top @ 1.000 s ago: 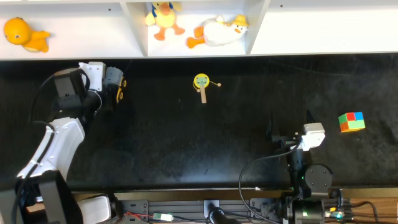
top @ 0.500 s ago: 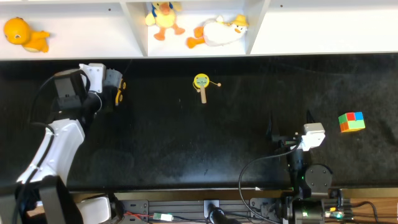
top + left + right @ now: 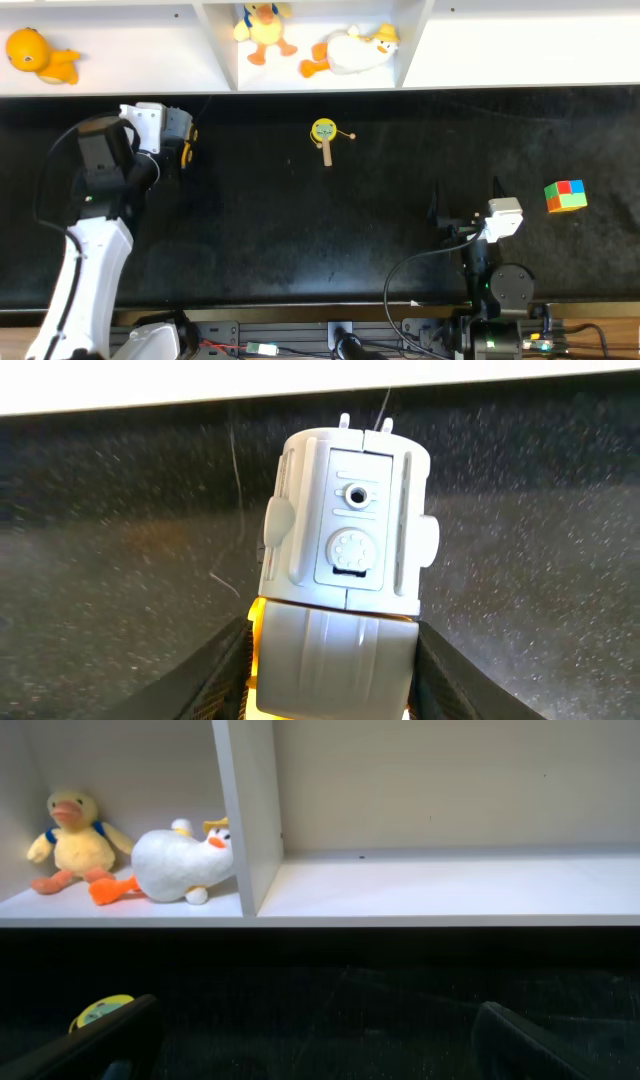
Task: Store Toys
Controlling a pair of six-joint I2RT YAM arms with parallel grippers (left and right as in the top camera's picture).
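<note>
A grey and yellow toy vehicle (image 3: 345,530) is clamped between the fingers of my left gripper (image 3: 335,685), close to the white shelf's front edge. From above, the toy (image 3: 183,135) hangs at the table's far left, just below the left shelf compartment. A yellow rattle drum (image 3: 324,133) lies mid-table near the shelf. A multicoloured cube (image 3: 565,195) sits at the right. My right gripper (image 3: 320,1050) is open and holds nothing, high over the mat facing the shelf.
The white shelf (image 3: 320,80) spans the back. An orange duck (image 3: 40,55) lies in its left compartment. A yellow duck (image 3: 263,28) and a white duck (image 3: 350,50) share the middle one. The right compartment (image 3: 450,880) is bare.
My left arm has lifted the toy vehicle slightly. The right arm, drum and cube have not moved.
</note>
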